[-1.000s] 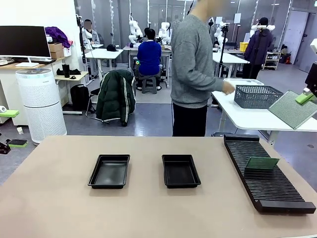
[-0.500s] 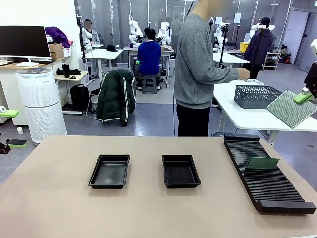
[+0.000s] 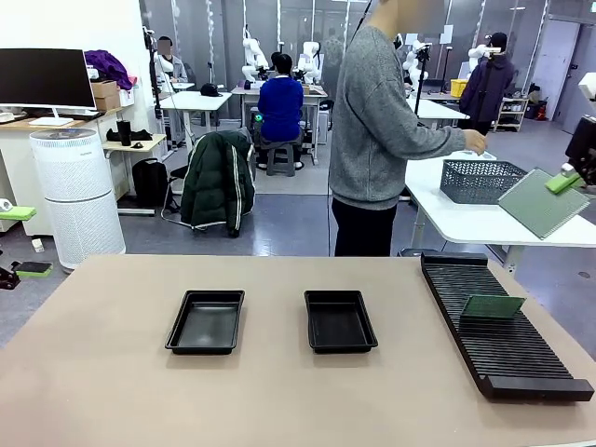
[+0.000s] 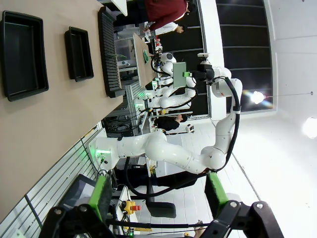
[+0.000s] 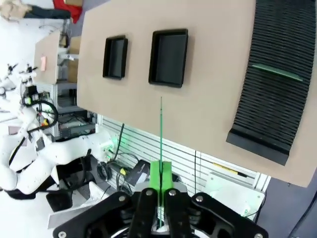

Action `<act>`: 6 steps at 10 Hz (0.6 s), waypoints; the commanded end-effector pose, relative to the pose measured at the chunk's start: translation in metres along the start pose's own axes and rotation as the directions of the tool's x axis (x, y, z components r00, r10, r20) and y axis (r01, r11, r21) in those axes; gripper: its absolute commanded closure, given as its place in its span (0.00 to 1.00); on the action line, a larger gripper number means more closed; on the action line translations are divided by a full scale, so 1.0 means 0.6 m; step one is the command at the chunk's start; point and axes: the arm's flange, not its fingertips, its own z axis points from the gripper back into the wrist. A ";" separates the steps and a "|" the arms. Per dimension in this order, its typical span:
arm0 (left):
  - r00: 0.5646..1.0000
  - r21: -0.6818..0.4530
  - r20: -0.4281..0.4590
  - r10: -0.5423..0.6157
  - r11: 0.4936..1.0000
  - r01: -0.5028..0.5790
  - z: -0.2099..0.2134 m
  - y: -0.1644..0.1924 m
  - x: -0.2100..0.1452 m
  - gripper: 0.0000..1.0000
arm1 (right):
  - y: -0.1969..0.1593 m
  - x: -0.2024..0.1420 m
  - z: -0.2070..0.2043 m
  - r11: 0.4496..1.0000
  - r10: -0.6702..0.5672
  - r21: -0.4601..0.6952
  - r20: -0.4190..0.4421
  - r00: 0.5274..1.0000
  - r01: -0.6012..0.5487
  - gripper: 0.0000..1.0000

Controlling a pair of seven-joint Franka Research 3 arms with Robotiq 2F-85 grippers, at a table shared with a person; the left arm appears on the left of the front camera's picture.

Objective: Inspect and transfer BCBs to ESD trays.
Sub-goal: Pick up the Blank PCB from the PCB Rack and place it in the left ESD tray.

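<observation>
Wondering why the right gripper (image 3: pixel 565 182) has that board (image 3: pixel 542 203) way up in the air, off past the table's right side? (benchrat)

Inspection pose, I'd guess. The fingers are pinched tight on one edge, so the whole speckled face is tilted out in the open. From the wrist cam it's edge-on, just a thin green line. The left tray (image 3: pixel 206 294) and right tray (image 3: pixel 339 295) both sit bare mid-table, so I reckon it goes down there once it's checked. (solderjoe)

And the left gripper (image 4: pixel 158 196)? (benchrat)

Fingers spread wide with nothing in them, hanging off to the side and looking back at the table. A second board (image 3: pixel 493 306) stands in the rack (image 3: pixel 521 354), probably next up. (solderjoe)
</observation>
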 end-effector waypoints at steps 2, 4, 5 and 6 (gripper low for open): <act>1.000 0.001 0.001 -0.001 1.000 0.001 0.002 0.000 -0.003 0.00 | 0.039 0.016 -0.052 0.993 -0.118 0.009 0.081 0.990 0.117 0.98; 1.000 0.001 0.001 -0.001 1.000 0.001 0.002 0.000 -0.003 0.00 | 0.081 0.025 -0.091 0.988 -0.152 0.020 0.076 0.985 0.151 0.98; 1.000 0.001 0.001 -0.001 1.000 0.001 0.002 0.000 -0.003 0.00 | 0.100 0.031 -0.112 0.987 -0.161 0.028 0.071 0.984 0.159 0.98; 1.000 0.001 0.001 -0.001 1.000 0.001 0.002 0.000 -0.003 0.00 | 0.121 0.040 -0.135 0.987 -0.157 0.044 0.055 0.986 0.154 0.98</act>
